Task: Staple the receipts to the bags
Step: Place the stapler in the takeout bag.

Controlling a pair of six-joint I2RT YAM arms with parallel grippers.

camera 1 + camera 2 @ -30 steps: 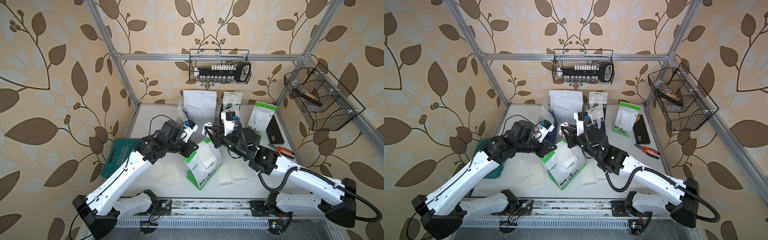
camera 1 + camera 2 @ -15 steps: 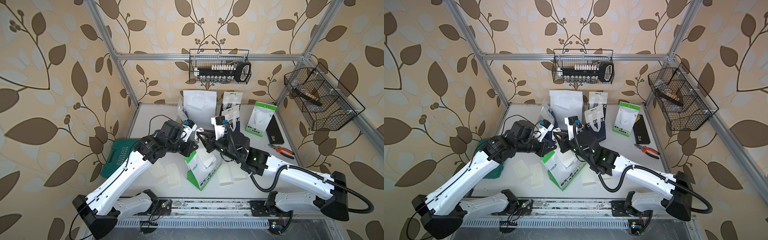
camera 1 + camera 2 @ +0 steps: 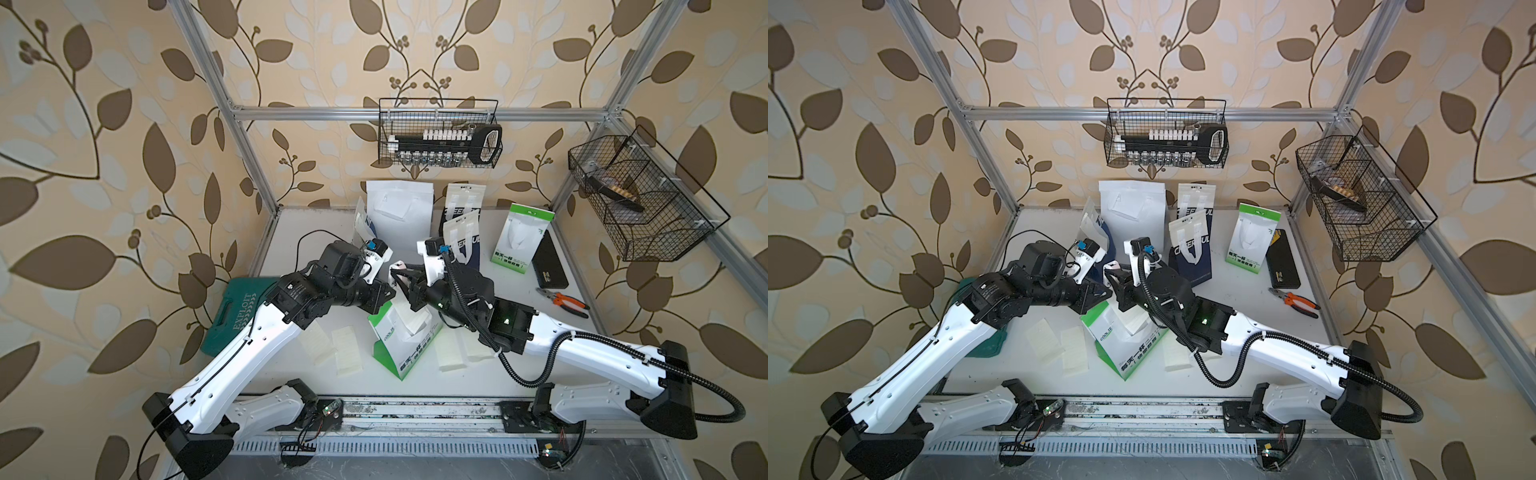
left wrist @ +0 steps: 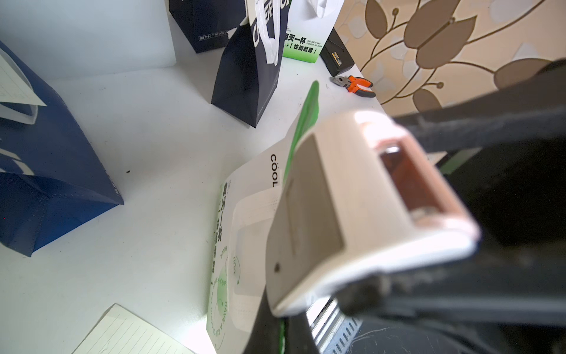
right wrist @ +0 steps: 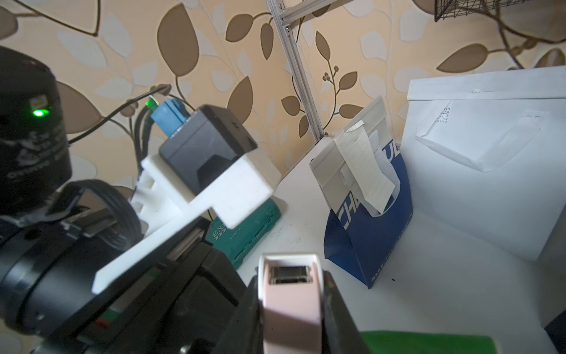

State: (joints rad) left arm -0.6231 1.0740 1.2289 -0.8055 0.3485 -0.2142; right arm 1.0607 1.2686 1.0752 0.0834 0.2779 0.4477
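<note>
Leaf-papered walls [image 3: 124,166] round a white tabletop [image 3: 519,286], both arms meeting mid-table. At the right gripper [image 5: 291,309]: jaws clamped on the two flanks of a pale pink stapler [image 4: 352,199], held above the upper end of the green-and-white bag [image 3: 411,359] standing upright at centre. At the left gripper [image 3: 385,293]: jaws pressed fully together just beside that bag's top edge, nose to nose with the stapler; whether pinching paper or nothing, not to be told. On the centre bag, one receipt [image 3: 411,322], laid in place but, judging by the stapler held clear of it, not yet fastened. Either side of that bag, four loose receipts flat on the tabletop: two toward the left arm [image 3: 318,343] [image 3: 347,351], two toward the right [image 3: 451,353] [image 3: 478,347], the last partly under the arm. Further back, near the left corner post, a standing blue bag [image 5: 367,239] with a hanging slip [image 5: 364,171] draped from its top: judged done, though no staple visible. Along the rear, upright, two navy bags [image 3: 461,249] [image 3: 461,203], a second green bag [image 3: 521,237] and a plain white bag [image 3: 399,224]; no cream slip made out on any. Judged: one of six finished, a second in hand, four to go.
</note>
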